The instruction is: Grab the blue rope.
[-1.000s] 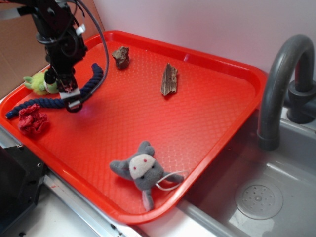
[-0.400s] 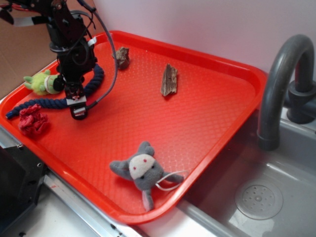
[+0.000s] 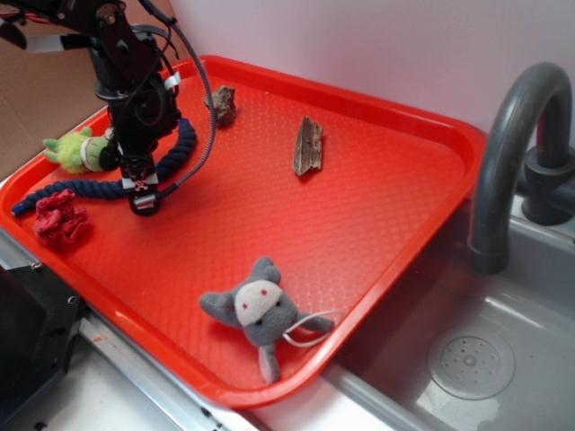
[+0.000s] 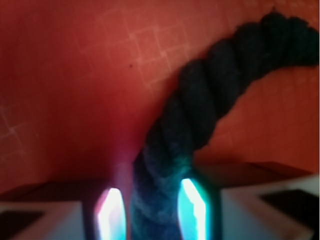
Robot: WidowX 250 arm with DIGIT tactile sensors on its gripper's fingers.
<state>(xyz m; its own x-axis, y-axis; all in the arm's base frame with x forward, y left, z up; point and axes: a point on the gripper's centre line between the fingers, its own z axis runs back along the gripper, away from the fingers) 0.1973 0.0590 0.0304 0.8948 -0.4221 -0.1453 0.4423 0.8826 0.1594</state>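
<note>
Rope (image 4: 200, 110), soft, thick and bendy, is seen lying on the tray (image 3: 359, 206), running between the two fingers of the hand (image 4: 150, 210), which are drawn narrowly against its mid-length, judged a sound hold.

Red tray (image 3: 422, 144) — grey plush (image 3: 256, 310), faucet (image 3: 512, 144).

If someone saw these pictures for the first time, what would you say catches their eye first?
Probably the big red tray beside the sink, and the black robot arm at its far left corner. The arm's tool is down on the dark blue rope, which runs between the fingers in the wrist view. A grey plush toy lies near the front edge.
</note>
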